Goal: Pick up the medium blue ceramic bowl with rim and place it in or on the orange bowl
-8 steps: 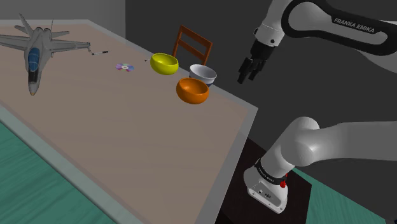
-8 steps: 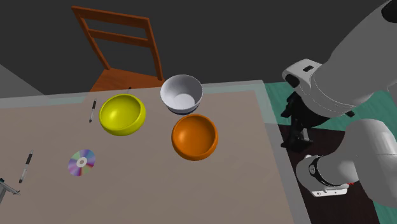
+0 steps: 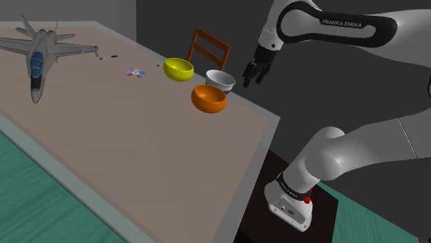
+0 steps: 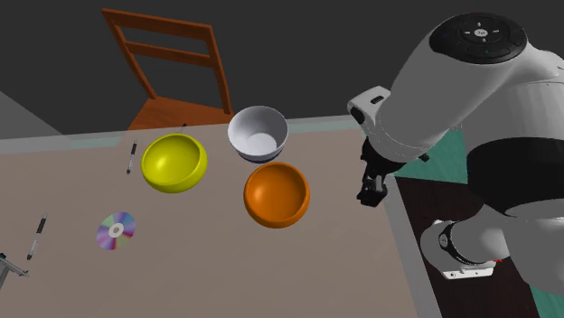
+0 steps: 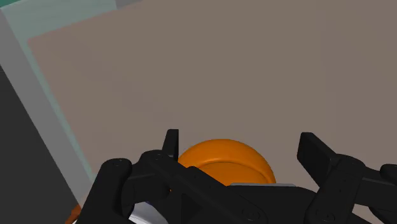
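Swung in toward grey-white bowl (image 3: 221,79) and orange bowl (image 3: 208,98) with gripper (image 3: 250,76) spread wide, gripping nothing, hovering near table (image 3: 138,138) edge.

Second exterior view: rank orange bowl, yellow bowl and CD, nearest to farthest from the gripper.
1. orange bowl: nearest, just left of the gripper in this view.
2. yellow bowl: further left, past the orange bowl.
3. CD: farthest, at the far left.

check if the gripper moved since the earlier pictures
Yes. In the shoulder view the gripper has shifted left, closer to the white bowl behind the orange bowl.
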Controlling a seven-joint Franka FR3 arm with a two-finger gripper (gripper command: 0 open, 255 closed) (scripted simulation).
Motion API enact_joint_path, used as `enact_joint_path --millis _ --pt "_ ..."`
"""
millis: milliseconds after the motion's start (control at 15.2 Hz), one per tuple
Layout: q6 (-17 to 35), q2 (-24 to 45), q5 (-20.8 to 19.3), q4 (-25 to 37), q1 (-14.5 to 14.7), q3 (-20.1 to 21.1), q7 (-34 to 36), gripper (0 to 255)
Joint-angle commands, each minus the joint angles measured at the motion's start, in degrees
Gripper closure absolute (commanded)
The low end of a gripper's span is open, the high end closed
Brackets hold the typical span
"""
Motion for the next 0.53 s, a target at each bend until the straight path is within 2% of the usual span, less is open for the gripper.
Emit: enact_joint_path --millis 0,462 --pt "2.9 4.2 -0.8 1.3 -0.2 -0.4 -0.4 0" --pt "10.3 19.9 -2.7 9.8 -0.6 -1.4 -1.3 0"
